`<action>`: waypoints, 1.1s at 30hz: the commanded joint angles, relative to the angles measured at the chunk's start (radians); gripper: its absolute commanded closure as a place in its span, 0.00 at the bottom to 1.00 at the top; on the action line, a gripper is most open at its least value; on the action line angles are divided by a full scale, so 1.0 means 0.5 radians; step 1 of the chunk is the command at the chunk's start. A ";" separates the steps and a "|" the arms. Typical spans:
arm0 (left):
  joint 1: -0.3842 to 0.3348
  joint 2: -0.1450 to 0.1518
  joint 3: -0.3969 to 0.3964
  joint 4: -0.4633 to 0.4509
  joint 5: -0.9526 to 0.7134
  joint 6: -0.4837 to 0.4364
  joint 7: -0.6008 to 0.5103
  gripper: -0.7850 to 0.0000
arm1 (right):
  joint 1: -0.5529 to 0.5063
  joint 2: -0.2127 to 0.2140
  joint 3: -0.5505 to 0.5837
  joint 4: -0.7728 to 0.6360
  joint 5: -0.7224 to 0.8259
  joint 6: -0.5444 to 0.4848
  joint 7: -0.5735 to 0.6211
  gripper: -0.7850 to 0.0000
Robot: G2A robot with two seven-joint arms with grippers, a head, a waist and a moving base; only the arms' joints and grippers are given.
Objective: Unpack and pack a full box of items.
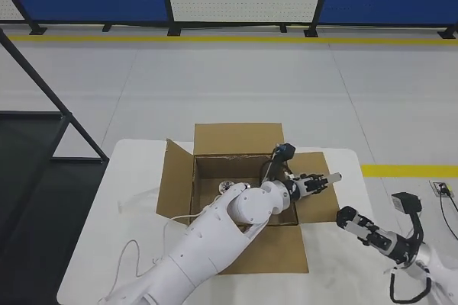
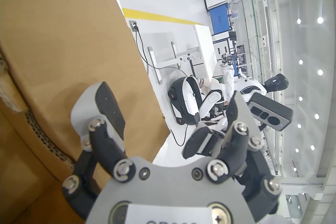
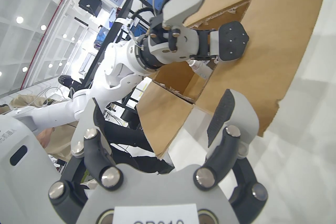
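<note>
When dipping released left claw (image 2: 170,101) toward bottle (image 3: 199,68) beneath, clear box flap (image 2: 78,38); leave released right claw (image 3: 160,114) parked alongside.

A white label (image 2: 168,213) is sitting on the plate of the left gripper (image 2: 170,104), its dark characters running off the view's edge, unreadable. A similar label (image 3: 156,212) on the right gripper (image 3: 161,107) is likewise being cut off.
</note>
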 commanded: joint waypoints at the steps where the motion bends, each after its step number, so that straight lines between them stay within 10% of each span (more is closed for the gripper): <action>1: 0.007 -0.001 -0.021 -0.004 0.009 -0.011 0.001 0.00 | 0.027 0.002 -0.025 0.038 -0.040 0.044 -0.024 0.00; 12: 0.231 0.107 -0.351 -0.314 0.132 -0.087 0.126 0.00 | 0.080 0.024 -0.073 0.139 -0.090 0.128 -0.047 0.00; 25: 1.199 0.390 -1.208 -1.639 0.529 0.017 0.042 0.00 | 0.060 0.036 -0.087 0.065 -0.051 0.169 -0.101 0.00; 33: 1.199 0.390 -1.208 -1.639 0.529 0.017 0.042 0.00 | 0.058 0.036 -0.088 0.060 -0.050 0.172 -0.115 0.00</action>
